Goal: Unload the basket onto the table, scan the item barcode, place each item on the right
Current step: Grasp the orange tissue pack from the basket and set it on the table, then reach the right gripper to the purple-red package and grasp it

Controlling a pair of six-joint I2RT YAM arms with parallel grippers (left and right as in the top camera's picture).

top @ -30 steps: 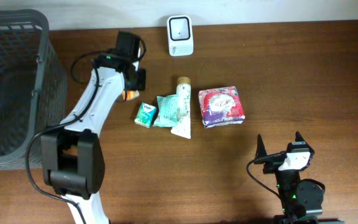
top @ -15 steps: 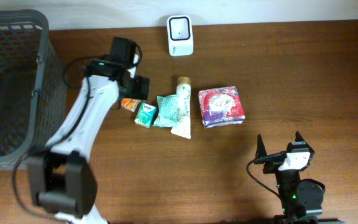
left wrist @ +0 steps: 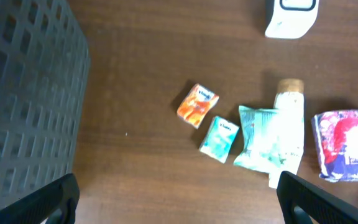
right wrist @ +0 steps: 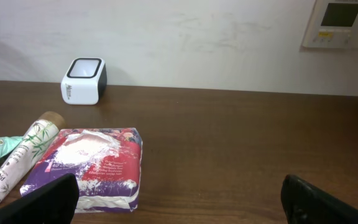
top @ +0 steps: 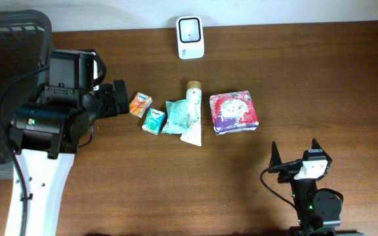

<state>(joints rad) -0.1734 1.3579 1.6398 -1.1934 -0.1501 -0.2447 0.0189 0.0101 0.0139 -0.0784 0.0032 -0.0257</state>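
The white barcode scanner (top: pixel 190 37) (left wrist: pixel 291 15) (right wrist: pixel 84 81) stands at the table's far edge. A row of items lies in the middle: a small orange box (top: pixel 140 104) (left wrist: pixel 197 104), a small teal box (top: pixel 153 120) (left wrist: pixel 219 139), a green pouch (top: pixel 174 117) (left wrist: pixel 258 144), a cork-capped tube (top: pixel 192 111) (left wrist: pixel 289 115) (right wrist: pixel 30 146) and a red-and-purple pack (top: pixel 233 112) (left wrist: pixel 347 143) (right wrist: pixel 92 165). My left gripper (top: pixel 118 98) (left wrist: pixel 178 202) hangs open above the table, left of the orange box, holding nothing. Near the front edge, my right gripper (top: pixel 294 149) (right wrist: pixel 182 202) stands open and empty.
A dark grey mesh basket (top: pixel 18 16) (left wrist: pixel 23 93) fills the left side of the table, right beside my left arm. A wall panel (right wrist: pixel 340 22) hangs on the white wall behind the table.
My left gripper opened and let go of the orange box, which now lies on the table beside the teal box. The left arm has pulled back to the left and risen. The right arm stayed still.
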